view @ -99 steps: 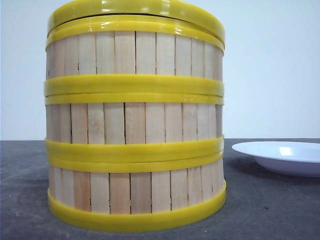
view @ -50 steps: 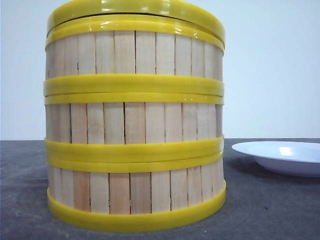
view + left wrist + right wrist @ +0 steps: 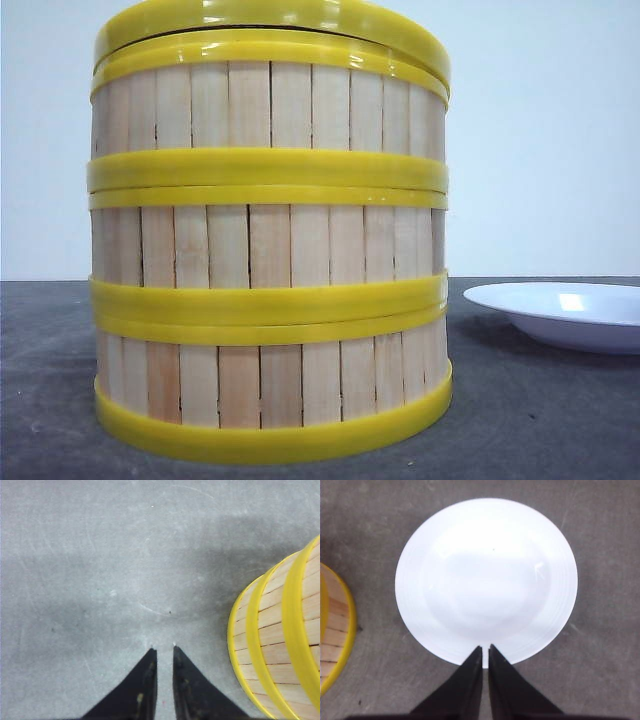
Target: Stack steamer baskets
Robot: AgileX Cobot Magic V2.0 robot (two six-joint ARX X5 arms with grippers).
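Note:
Three steamer baskets stand stacked in one column close to the front camera: the bottom basket [image 3: 270,385], the middle basket [image 3: 270,250] and the top basket [image 3: 270,105]. A yellow-rimmed lid [image 3: 270,15] rests on top, slightly tilted. My left gripper [image 3: 163,647] hangs over bare table beside the stack [image 3: 280,645], its fingers nearly together and holding nothing. My right gripper [image 3: 485,647] hovers above the near rim of the white plate [image 3: 486,575], shut and empty, with the stack's edge [image 3: 335,625] off to its side. Neither gripper shows in the front view.
The white shallow plate [image 3: 570,315] lies on the grey table [image 3: 540,420] to the right of the stack. A pale wall stands behind the table.

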